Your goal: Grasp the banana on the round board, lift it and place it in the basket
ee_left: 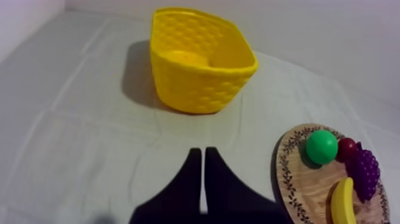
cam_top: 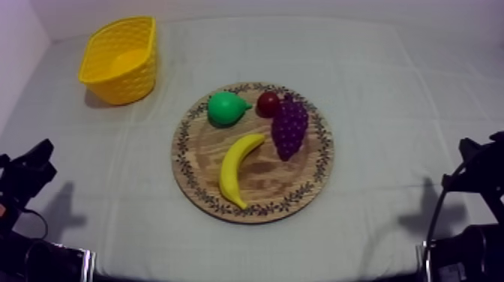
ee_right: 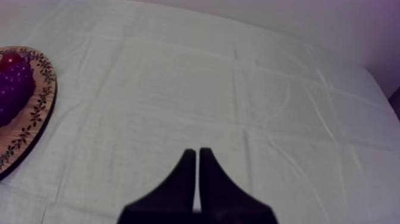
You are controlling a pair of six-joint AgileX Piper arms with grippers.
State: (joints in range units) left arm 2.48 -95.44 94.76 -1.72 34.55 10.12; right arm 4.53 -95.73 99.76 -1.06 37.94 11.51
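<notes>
Left gripper (ee_left: 202, 152) is held well above the near left of the table, its two black fingers pressed together into a narrow wedge with nothing between them. It is over the grey-white cloth (cam_top: 390, 90), well apart from the fruit. Right gripper (ee_right: 197, 152) is held well above the near right, closed on nothing in the same way, with the round wooden board's patterned rim off to its left.

Round wooden board (cam_top: 277, 180) lies in the middle of the table. On its near left part lies the banana (cam_top: 238, 169), curving from the near rim up toward the centre, touched by neither gripper. Just right of it, and a little farther, lies the bunch of grapes (cam_top: 289, 127). At the board's far side are the green pear (cam_top: 225, 109) on the left and the small red fruit (cam_top: 268, 103) beside it, against the top of the grapes.

Yellow basket (cam_top: 127, 82) stands at the far left, apart from the board.
</notes>
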